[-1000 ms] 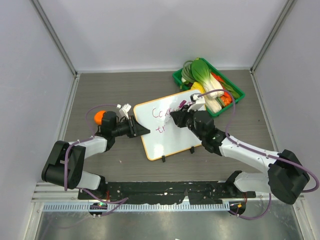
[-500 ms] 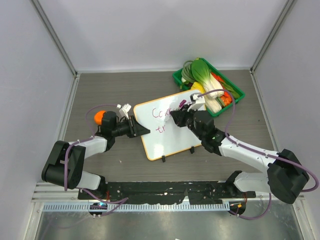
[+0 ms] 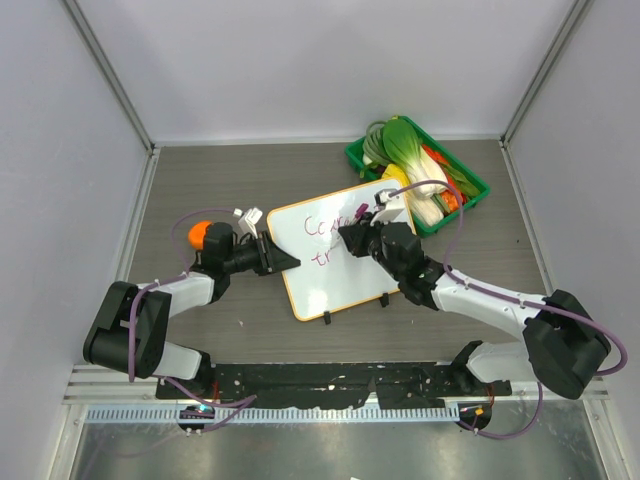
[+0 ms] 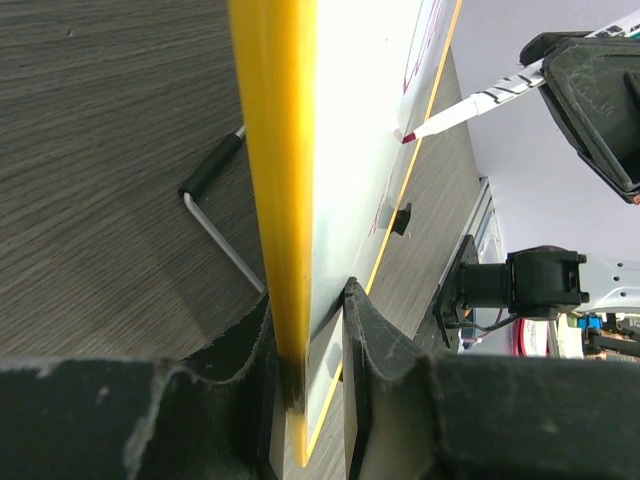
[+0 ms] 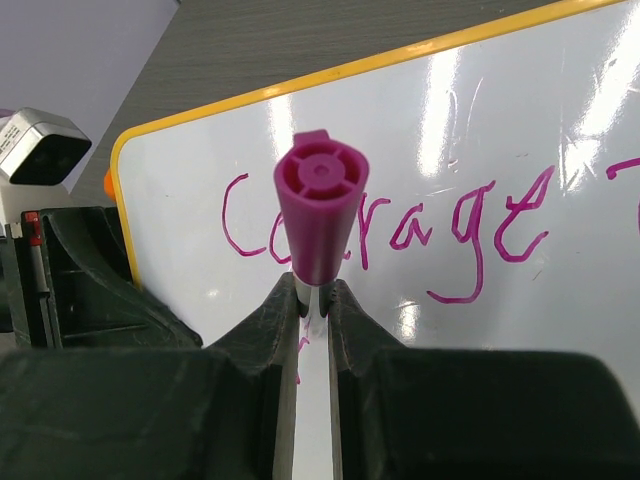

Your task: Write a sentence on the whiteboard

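1. From the top external view, the whiteboard sits askew at mid-bench, a rounded rectangle with a thin orange frame on the dark wood-grain bench.
   - Its far right corner is just beside a green plastic tray of vegetables, among them a leafy bok choy.
   - The left tool is clamped on the board's left edge.
   - The right tool pinches a marker over the board's upper half.
   - The sentence is purple-pink handwriting in two lines, largely hidden by that tool.
   - An orange rounded part sits by the left wrist.

2. From the left wrist view, we look along the board edge-on.
   - The glossy yellow-orange frame runs between the two black ribbed fingers, which press on either face.
   - The marker's white barrel slants down and its tip touches the white face.
   - A small black clip sticks out from the far edge.
   - A bent metal rod with a black sleeve props the board up from behind.

3. From the right wrist view, the fingers grip the marker's barrel just under its round, ridged purple cap.
   - Behind it we read "Courage", the barrel covering its middle letters.
   - Light glares off the smooth board.
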Tool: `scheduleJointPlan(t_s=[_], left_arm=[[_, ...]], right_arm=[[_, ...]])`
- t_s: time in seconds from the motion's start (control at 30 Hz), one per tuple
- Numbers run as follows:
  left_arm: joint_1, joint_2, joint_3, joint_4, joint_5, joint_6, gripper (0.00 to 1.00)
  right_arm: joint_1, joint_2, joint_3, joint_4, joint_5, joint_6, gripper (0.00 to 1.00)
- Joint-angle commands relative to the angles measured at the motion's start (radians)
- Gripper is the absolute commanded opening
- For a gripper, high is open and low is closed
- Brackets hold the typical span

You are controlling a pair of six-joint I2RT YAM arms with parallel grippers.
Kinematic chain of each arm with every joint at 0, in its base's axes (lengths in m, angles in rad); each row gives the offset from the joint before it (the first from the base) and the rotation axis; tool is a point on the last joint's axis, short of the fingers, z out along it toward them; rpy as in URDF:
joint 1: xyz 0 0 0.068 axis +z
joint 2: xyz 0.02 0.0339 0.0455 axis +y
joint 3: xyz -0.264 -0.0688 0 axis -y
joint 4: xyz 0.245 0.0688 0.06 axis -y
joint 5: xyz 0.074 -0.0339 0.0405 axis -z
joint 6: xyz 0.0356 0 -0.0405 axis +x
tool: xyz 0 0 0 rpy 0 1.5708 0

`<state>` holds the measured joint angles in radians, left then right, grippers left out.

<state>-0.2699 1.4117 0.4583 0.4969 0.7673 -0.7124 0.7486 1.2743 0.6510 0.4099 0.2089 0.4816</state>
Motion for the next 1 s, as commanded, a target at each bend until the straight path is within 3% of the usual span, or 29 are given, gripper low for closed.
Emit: scheduleJointPlan(t_s=[0.0, 0.47, 0.97], left_arm=[[-0.011, 0.036, -0.014, -0.139, -0.191, 0.137, 0.00], [-0.011, 0.033, -0.017, -0.139, -0.194, 0.137, 0.00], [-0.011, 0.033, -0.013, -0.141, -0.194, 0.140, 0.00]], right_arm=[[-0.005, -0.012, -0.025, 0.026, 0.027, -0.005, 0.01], [-0.005, -0.067, -0.094, -0.017, 0.017, 0.000, 0.01], [-0.005, -0.116, -0.028, 0.021, 0.044, 0.014, 0.01]])
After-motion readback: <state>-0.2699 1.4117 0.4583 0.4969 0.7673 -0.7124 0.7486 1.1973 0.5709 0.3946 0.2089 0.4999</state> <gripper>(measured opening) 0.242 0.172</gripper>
